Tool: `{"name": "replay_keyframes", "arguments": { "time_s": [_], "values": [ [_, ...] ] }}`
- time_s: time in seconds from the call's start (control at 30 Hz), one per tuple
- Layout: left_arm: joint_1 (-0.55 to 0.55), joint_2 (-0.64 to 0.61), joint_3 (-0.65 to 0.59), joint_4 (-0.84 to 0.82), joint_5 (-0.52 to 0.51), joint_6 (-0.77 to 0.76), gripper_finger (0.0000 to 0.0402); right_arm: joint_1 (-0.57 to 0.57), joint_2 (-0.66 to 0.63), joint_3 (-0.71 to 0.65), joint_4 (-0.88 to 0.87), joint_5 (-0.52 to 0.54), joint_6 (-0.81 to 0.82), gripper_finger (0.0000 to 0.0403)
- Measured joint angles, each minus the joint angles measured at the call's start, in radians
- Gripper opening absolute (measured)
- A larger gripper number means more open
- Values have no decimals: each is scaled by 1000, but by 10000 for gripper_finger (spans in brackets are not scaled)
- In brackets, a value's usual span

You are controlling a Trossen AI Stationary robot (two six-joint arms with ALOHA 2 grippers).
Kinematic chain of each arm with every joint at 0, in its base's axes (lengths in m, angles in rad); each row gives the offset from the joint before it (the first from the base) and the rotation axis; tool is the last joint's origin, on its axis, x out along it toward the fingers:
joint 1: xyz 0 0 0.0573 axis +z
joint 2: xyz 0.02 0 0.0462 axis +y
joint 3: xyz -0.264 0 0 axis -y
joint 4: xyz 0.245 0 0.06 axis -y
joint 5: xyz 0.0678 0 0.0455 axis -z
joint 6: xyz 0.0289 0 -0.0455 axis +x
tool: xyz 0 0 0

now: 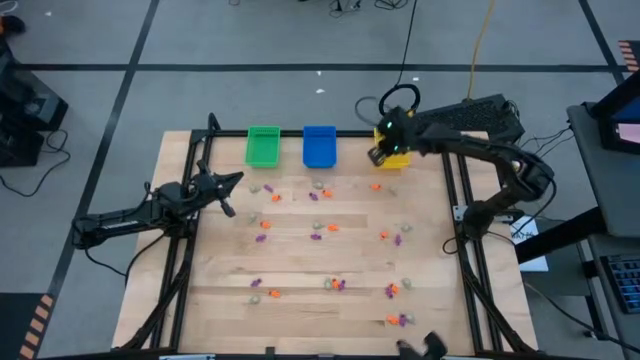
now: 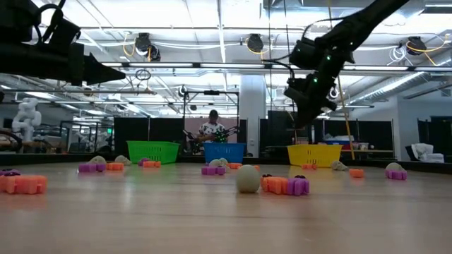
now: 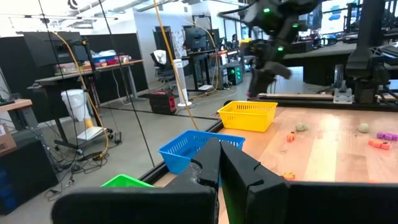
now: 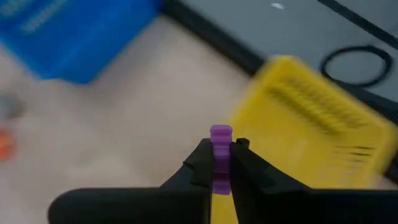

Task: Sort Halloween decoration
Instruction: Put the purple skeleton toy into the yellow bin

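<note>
Right tool [image 4: 222,163] pinching purple trinket [image 4: 220,149], hidden from overhead

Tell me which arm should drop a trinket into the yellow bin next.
Right. The right gripper is shut on a purple trinket beside the yellow bin. The left gripper hangs empty, far across the table.

A pale wooden table [image 1: 300,275] with a dark frame fills the middle of the high view. Along its upper edge three bins are set in a row: a green bin [image 1: 263,146], a blue bin [image 1: 319,146] and a yellow bin [image 1: 392,158]. Small orange, purple and beige trinkets [image 1: 335,284] are scattered across the centre and lower right of the board.
</note>
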Motion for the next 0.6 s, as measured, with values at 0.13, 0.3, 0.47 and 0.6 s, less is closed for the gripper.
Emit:
{"name": "replay_keyframes", "arguments": {
  "time_s": [0.13, 0.3, 0.47, 0.6],
  "values": [
    [0, 0, 0, 0, 0, 0, 12, -122, 31, 8, -28, -28, -39, 19],
    [0, 0, 0, 0, 0, 0, 12, -204, 110, 8, 17, -133, -75, 19],
    [0, 0, 0, 0, 0, 0, 12, -229, 221, 14, 12, -153, -66, 19],
    [0, 0, 0, 0, 0, 0, 12, -230, 274, 14, 11, -158, -37, 24]
  ]
}}
